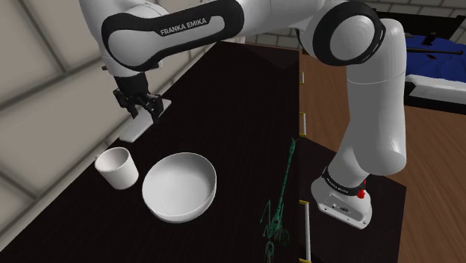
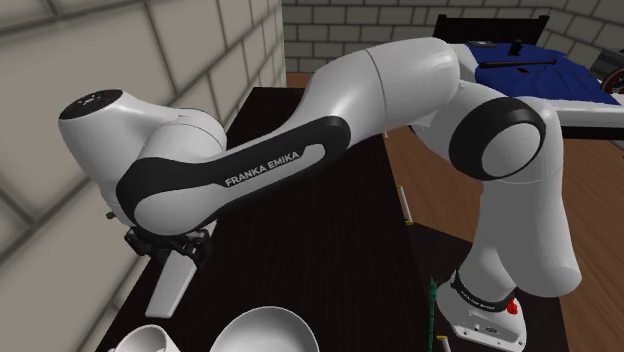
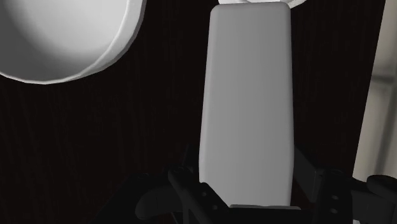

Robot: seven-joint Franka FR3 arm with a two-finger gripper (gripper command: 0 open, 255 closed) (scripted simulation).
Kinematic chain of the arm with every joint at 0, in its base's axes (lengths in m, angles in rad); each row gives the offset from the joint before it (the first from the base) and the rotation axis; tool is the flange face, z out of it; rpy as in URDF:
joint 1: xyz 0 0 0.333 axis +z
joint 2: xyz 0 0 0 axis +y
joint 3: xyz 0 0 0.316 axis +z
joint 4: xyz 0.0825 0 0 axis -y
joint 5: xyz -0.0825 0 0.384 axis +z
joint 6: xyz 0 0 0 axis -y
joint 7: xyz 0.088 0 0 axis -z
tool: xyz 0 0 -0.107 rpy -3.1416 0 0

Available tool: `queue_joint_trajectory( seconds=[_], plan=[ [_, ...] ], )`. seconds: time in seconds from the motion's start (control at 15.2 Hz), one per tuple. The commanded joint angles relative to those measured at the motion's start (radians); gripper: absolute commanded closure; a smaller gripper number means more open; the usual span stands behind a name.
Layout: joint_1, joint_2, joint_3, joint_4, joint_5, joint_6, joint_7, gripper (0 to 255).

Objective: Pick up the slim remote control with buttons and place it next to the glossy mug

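"Pinching the remote [image 1: 134, 130], is it?"

"Looks so. The black pincer [image 1: 142, 110] is squeezing it, one side on each long edge, close to one end. I can't tell if it is off the dark surface [image 1: 224, 112] or lying on it."

"Where does it go?"

"Next to the mug [image 1: 117, 168]. In the shoulder view the mug stands near the remote, at 7 o'clock from it. The big bowl [image 1: 179, 187] sits just beside the mug, at 4 o'clock."

"So how should it do this well?"

"I think it should go straight up first, slowly. It holds the remote near an end, so the long free part could tip down. Then carry it flat toward 7 o'clock and lay it on the bare spot at 12 o'clock from the mug. Let go only when it lies flat. Don't bump the mug or the bowl."

"What is the remote like?"

"A thin, flat, long slab, plain pale grey, with round corners. It is smooth on top, and I see no buttons. Smooth sides can slip, so squeeze firmly."

"And the others?"

"The mug is plain white and wider at the top. I see no handle. The bowl is white, round and deep, with a thin rim. The surface is nearly black with fine streaks."
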Motion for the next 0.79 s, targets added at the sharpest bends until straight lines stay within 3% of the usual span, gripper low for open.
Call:
queue_joint_trajectory(
  seconds=[0.0,0.73],
  plan=[
    [-0.002,0.001,-0.001,-0.024,-0.001,0.026,0.001,255],
    [-0.005,0.031,-0.008,-0.129,-0.015,0.158,0.013,255]
  ],
)
